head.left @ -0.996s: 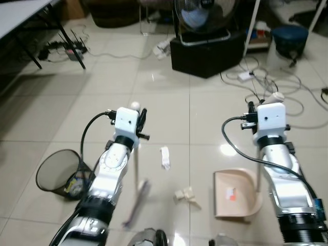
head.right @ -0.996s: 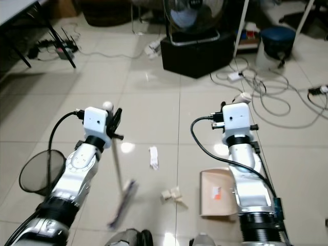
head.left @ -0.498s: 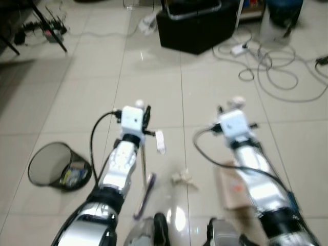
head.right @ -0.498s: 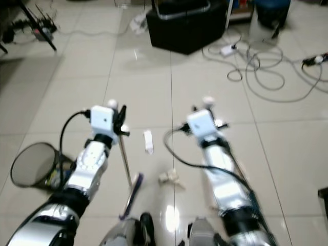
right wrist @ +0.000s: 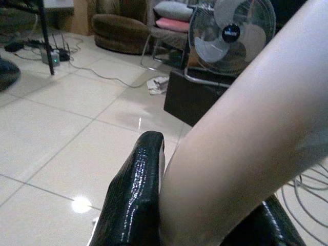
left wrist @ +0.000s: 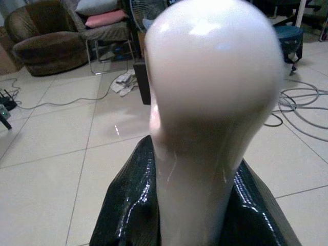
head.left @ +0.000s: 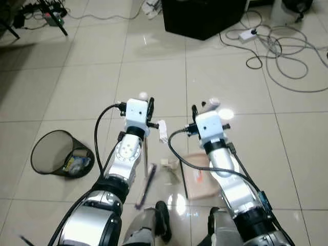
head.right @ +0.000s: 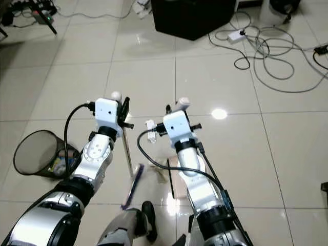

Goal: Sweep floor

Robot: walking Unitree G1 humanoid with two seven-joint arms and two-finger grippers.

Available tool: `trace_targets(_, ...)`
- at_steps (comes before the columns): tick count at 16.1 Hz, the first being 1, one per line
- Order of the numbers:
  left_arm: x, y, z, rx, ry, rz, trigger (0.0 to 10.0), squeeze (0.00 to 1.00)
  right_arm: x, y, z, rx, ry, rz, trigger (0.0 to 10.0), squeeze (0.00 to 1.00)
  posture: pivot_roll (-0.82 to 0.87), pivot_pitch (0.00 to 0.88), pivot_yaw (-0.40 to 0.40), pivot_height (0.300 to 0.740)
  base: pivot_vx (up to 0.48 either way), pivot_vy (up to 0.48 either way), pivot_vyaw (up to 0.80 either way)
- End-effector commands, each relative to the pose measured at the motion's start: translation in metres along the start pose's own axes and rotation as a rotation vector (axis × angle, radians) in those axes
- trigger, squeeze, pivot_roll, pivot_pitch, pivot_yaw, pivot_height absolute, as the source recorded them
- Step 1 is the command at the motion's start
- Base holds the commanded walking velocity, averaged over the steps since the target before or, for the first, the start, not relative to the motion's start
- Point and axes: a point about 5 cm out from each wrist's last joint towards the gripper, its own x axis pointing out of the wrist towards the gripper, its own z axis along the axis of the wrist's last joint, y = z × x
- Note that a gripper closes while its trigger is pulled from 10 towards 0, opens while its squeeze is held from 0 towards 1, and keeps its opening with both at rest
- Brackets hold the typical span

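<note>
Here the broom (head.left: 145,169) is clamped by the left gripper (head.left: 147,108), the dustpan (head.left: 199,175) handle by the right gripper (head.left: 202,107).

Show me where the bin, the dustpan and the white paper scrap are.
bin (head.left: 45,145), left eye view, on its dark rim.
dustpan (head.left: 201,180), left eye view, on its beige tray.
white paper scrap (head.left: 163,130), left eye view, on its middle.

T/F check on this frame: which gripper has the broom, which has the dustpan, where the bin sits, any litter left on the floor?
1. Left gripper is shut on the broom handle. True.
2. The dustpan lies loose on the floor, unheld. False: right gripper holds its handle.
3. The mesh bin stands at the robot's right. False: it is on its left.
4. A scrap of paper lies on the tiles between the arms. True.
</note>
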Motion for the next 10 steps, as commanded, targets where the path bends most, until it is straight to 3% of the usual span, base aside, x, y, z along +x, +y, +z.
trace_targets(1,0.002,0.005,0.000,0.006,0.010,0.032,10.0,0.00,-0.004,0.009,-0.001,0.005,0.004,0.023,10.0,0.00,-0.06,0.342,0.172,0.740,0.000,0.000,0.00)
trace_targets(3,0.011,0.000,0.008,-0.041,-0.003,0.026,10.0,0.00,-0.004,0.011,-0.003,0.017,0.018,0.024,10.0,0.00,-0.06,0.344,0.173,0.740,0.000,0.000,0.00)
trace_targets(5,0.015,-0.019,0.013,-0.122,-0.016,-0.044,10.0,0.00,-0.002,0.010,-0.005,0.043,0.046,-0.005,10.0,0.00,-0.06,0.341,0.172,0.740,0.000,0.000,0.00)
trace_targets(6,0.015,-0.033,0.015,-0.130,-0.021,-0.101,10.0,0.00,-0.001,0.009,-0.007,0.045,0.064,-0.025,10.0,0.00,-0.06,0.341,0.172,0.740,0.000,0.000,0.00)
trace_targets(10,0.018,-0.055,0.021,-0.183,-0.027,-0.177,10.0,0.00,-0.001,0.002,-0.011,0.054,0.094,-0.065,10.0,0.00,-0.07,0.343,0.175,0.740,0.000,0.000,0.00)
